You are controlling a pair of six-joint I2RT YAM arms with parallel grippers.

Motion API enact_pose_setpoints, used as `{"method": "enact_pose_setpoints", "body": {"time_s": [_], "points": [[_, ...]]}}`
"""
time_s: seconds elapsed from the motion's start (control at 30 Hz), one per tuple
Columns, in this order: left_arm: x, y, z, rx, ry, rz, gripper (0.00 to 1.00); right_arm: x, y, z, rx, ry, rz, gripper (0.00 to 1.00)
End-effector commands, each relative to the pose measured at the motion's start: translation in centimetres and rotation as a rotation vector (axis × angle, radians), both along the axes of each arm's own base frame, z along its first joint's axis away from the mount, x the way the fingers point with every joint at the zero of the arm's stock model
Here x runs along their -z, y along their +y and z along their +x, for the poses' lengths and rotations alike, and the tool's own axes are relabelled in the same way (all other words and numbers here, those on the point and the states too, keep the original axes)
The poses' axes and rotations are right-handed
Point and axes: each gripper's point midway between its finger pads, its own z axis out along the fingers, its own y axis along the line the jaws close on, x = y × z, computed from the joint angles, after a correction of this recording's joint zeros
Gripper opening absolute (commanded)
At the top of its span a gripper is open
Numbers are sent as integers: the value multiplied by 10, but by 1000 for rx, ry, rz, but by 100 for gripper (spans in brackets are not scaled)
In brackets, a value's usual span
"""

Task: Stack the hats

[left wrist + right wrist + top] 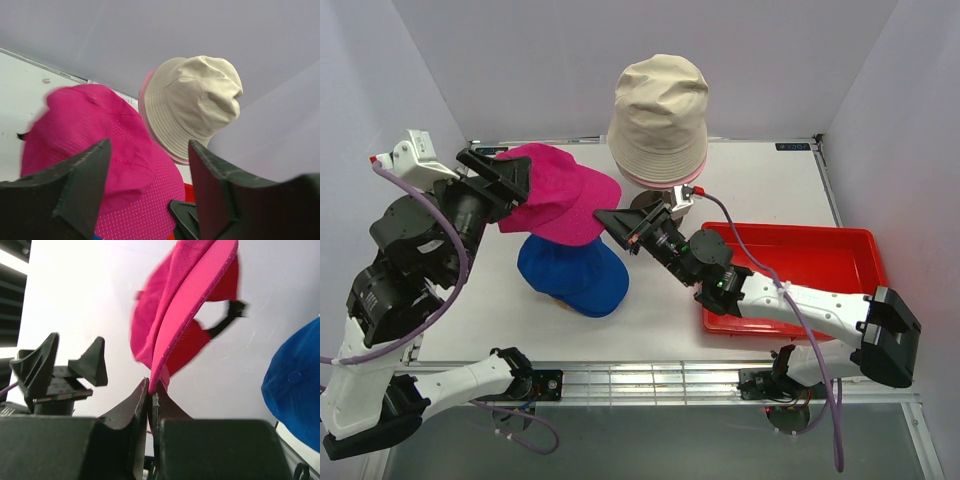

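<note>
Tabletop (770,190) — magenta cap (167,315) pinch, wrist-only

Plain pale lavender-grey walls, the back wall (570,60) across the top of the frame and a side wall (910,100) at each edge, enclose a white, evenly lit surface (770,190), bounded along the bottom by a silver slotted metal rail (650,380) above dark grey flooring (670,450).
</note>
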Motion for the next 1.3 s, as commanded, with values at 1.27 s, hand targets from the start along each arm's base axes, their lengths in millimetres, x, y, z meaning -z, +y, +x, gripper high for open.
{"method": "enact_pose_setpoints", "body": {"time_s": [1.27], "points": [[-27, 15, -14, 13, -69, 30, 79, -36, 81, 9, -42, -128, 120, 8]]}}
